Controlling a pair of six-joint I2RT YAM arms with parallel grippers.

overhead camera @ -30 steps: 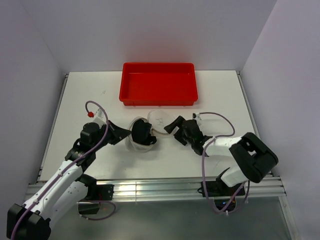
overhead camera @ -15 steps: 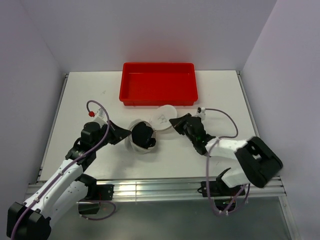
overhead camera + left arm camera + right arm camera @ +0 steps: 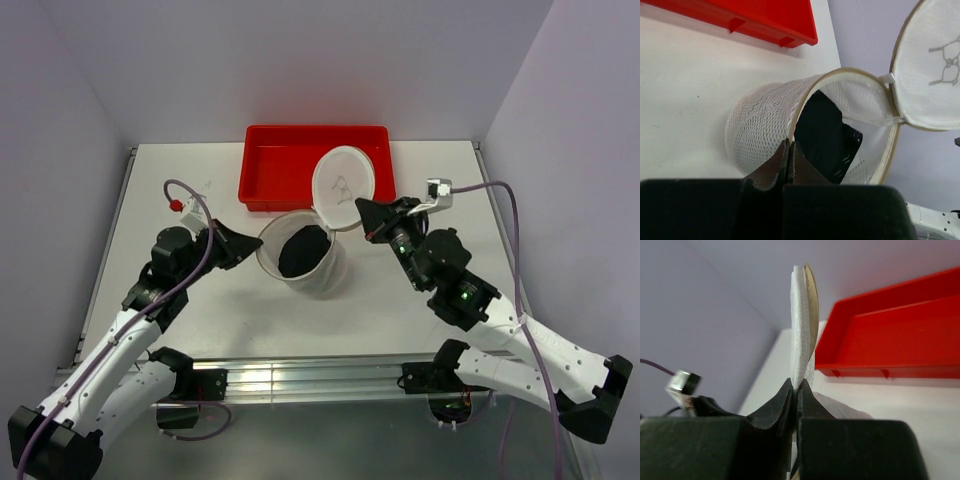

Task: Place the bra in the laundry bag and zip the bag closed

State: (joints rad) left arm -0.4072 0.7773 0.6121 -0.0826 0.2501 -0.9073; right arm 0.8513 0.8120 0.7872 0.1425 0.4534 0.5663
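While our left gripper [image 3: 789, 149] pinches the left rim of the mid-table laundry bag [image 3: 325, 278] and our right gripper [image 3: 795, 388] clamps the upright lid [image 3: 345, 180], we should lower it squarely, the dark bra [image 3: 303, 250] lying inside below the rim.

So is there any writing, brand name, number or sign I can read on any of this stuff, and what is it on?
Words, brands, numbers: none can be read anywhere in these pictures.
Only sign: a small grey line drawing of a bra, with no lettering, on the round white lid of the mesh bag.
Red tray: no label shows.
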